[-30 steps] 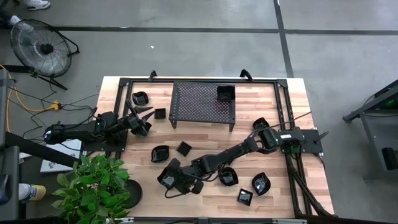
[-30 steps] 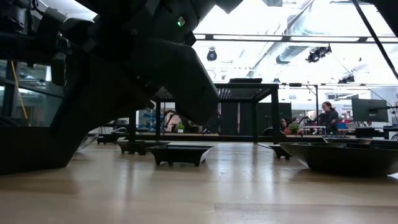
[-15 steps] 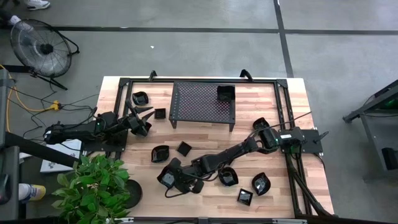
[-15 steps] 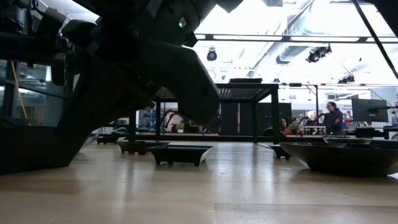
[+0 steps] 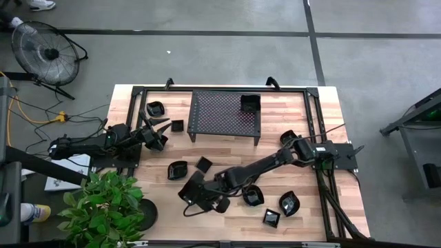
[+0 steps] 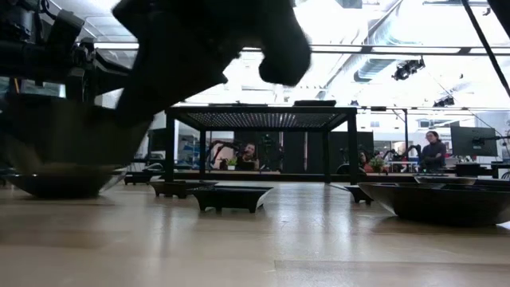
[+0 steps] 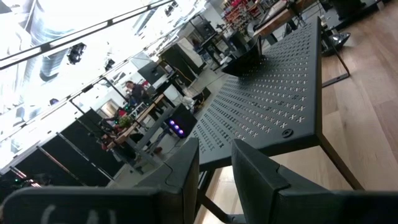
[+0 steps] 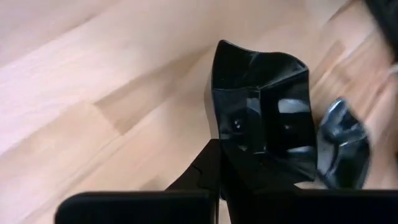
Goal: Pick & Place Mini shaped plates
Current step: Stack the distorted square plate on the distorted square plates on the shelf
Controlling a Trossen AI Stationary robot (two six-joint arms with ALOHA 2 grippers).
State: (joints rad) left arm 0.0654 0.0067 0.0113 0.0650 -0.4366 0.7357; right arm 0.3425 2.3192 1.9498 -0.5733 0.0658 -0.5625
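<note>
My right gripper (image 5: 195,194) at near table edge, jaws pinched on rim of wavy-edged mini plate (image 8: 261,118), raised above wood. Other mini plates (image 5: 279,207) scattered near, one (image 5: 249,103) on mesh rack (image 5: 224,114) far side. My left gripper (image 5: 157,134) beside rack, fingers (image 7: 261,174) slightly parted, empty.

Ten plates (image 5: 178,169) show from above, one plate (image 5: 189,191) between the right gripper's (image 5: 198,195) jaws, one on the single rack (image 5: 220,114), eight on the one table (image 5: 331,117); two arms (image 5: 89,143), one plant (image 5: 103,203), one fan (image 5: 45,52).
</note>
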